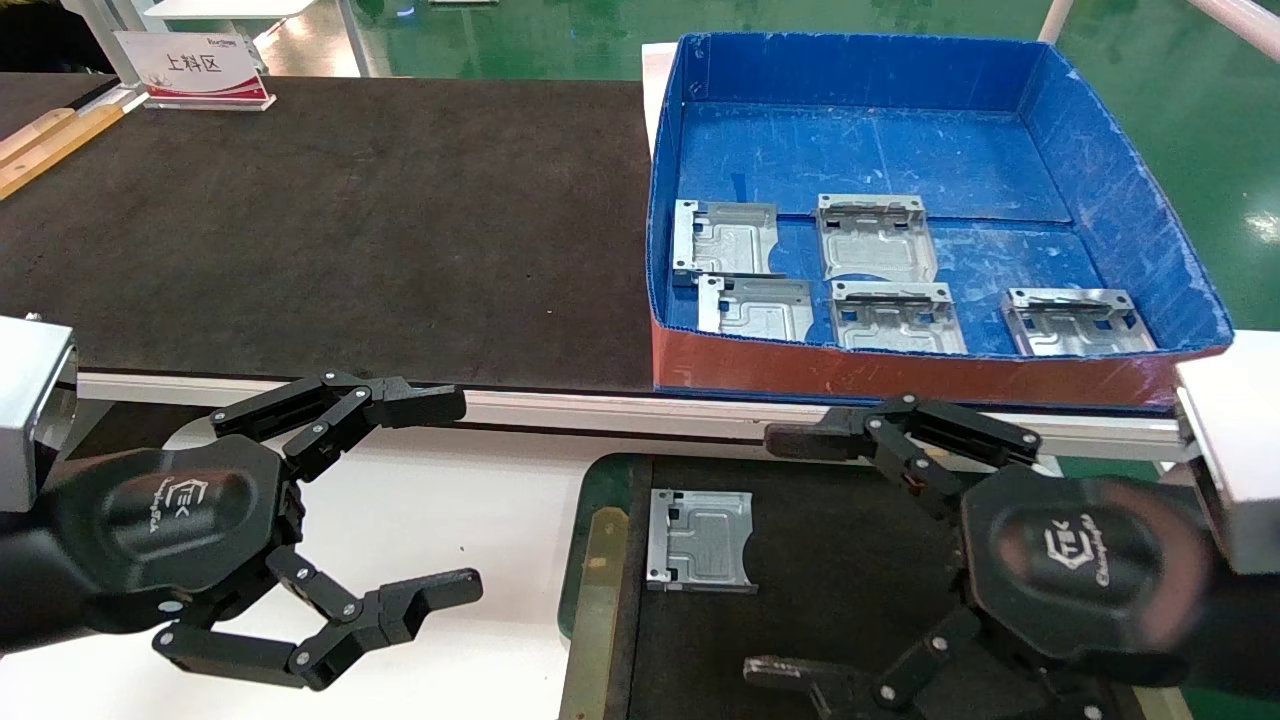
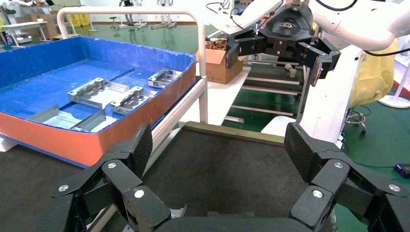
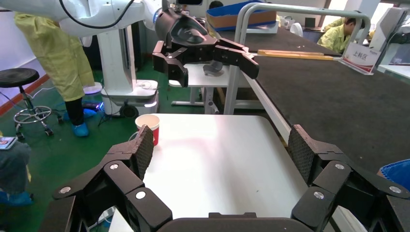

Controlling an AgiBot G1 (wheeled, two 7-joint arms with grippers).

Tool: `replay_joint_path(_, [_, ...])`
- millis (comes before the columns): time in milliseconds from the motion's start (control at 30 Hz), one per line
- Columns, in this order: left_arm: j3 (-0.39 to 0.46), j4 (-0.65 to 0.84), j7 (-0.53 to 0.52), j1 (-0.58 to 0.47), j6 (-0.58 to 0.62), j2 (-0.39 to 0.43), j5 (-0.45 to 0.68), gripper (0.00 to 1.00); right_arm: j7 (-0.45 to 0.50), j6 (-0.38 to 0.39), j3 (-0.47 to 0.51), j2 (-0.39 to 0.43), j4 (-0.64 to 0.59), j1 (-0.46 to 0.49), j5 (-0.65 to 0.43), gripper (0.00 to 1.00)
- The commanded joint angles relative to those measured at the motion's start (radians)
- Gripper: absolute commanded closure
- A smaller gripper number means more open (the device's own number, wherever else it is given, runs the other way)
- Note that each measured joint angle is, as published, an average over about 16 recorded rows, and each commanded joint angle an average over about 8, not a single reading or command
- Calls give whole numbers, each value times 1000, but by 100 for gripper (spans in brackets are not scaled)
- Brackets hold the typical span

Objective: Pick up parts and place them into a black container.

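Several silver parts (image 1: 875, 240) lie in the blue box (image 1: 870, 150) at the back right; they also show in the left wrist view (image 2: 96, 94). One part (image 1: 700, 540) lies flat in the black container (image 1: 598, 600), near its left rim. My left gripper (image 1: 450, 490) is open and empty over the white table, left of the container. My right gripper (image 1: 780, 555) is open and empty above the container floor, right of that part. In the left wrist view my left gripper (image 2: 217, 150) faces the container floor (image 2: 227, 169). In the right wrist view my right gripper (image 3: 220, 152) faces the white table.
A large black table mat (image 1: 330, 220) fills the back left, with a sign (image 1: 195, 70) at its far edge. A white table (image 1: 450, 520) lies under my left gripper. A red paper cup (image 3: 150, 126) stands at that table's far edge. People stand beyond.
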Motion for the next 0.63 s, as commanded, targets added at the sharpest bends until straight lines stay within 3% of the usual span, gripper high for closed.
replay_joint_path(33, [0, 0, 0, 0, 0, 0, 0, 0, 2, 1, 2, 3, 6, -4, 1, 0])
replay_joint_path(633, [0, 0, 0, 0, 0, 0, 0, 0, -6, -1, -3, -5, -14, 8, -2, 0])
